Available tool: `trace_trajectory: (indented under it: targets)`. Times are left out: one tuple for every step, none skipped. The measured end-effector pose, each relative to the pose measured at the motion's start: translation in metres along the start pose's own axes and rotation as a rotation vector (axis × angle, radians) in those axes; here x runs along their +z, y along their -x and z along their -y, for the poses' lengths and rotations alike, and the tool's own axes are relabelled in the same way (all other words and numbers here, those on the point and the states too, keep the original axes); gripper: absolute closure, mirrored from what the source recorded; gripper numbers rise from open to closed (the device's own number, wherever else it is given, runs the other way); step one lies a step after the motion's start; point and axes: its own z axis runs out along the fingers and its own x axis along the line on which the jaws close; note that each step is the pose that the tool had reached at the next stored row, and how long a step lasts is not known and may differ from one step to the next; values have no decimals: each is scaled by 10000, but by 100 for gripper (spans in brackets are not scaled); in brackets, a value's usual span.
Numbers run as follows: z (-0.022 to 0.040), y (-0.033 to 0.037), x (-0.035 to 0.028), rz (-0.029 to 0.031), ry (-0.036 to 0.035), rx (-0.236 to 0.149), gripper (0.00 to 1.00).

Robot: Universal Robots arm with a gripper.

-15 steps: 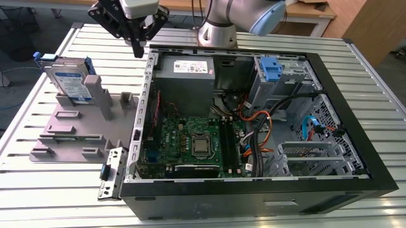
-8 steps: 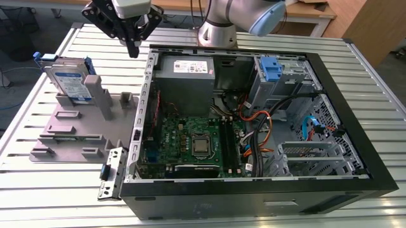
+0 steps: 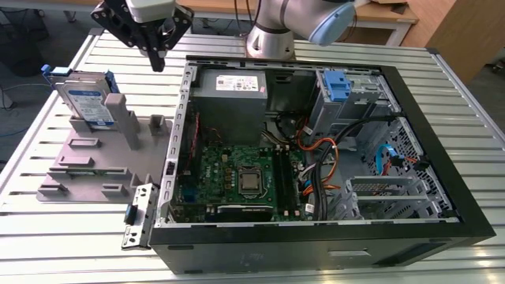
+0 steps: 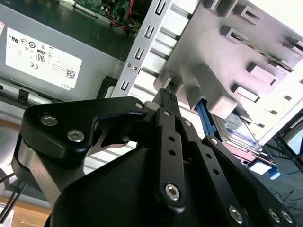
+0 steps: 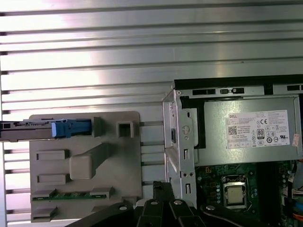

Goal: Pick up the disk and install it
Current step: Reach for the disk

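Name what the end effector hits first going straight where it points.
The end effector likely meets the slatted table between grey fixture and computer case, or clips the case wall; depth is unclear.

Printed white sticker (image 5: 258,128) on the power supply (image 5: 214,142); white-and-blue label (image 3: 87,103) on the disk (image 3: 71,87).

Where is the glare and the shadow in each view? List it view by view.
First wrist view: bright glare bands across the slatted table. Second wrist view: the table past the grey fixture washes out white, with the gripper dark in front. Exterior view: even light, shadow only inside the computer case.
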Motion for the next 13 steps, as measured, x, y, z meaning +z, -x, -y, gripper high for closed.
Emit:
trace_trajectory:
  targets:
    - [1, -14, 0, 0, 0, 0, 89]
    - [3, -29, 0, 1, 0, 0, 89]
    - [4, -43, -1, 1, 1, 0, 89]
    - [5, -57, -1, 0, 0, 0, 89]
    - [6, -71, -1, 0, 1, 0, 89]
    - [8, -84, -2, 0, 3, 0, 89]
    - [9, -90, -2, 1, 4, 0, 89]
    - [9, -90, -2, 0, 4, 0, 89]
    - [9, -90, -2, 0, 4, -1, 89]
    - [9, -90, -2, 0, 3, -2, 89]
    - [9, -91, -2, 0, 3, -1, 89]
    - [9, -92, -2, 0, 4, 0, 89]
    - [9, -92, -2, 0, 4, 0, 89]
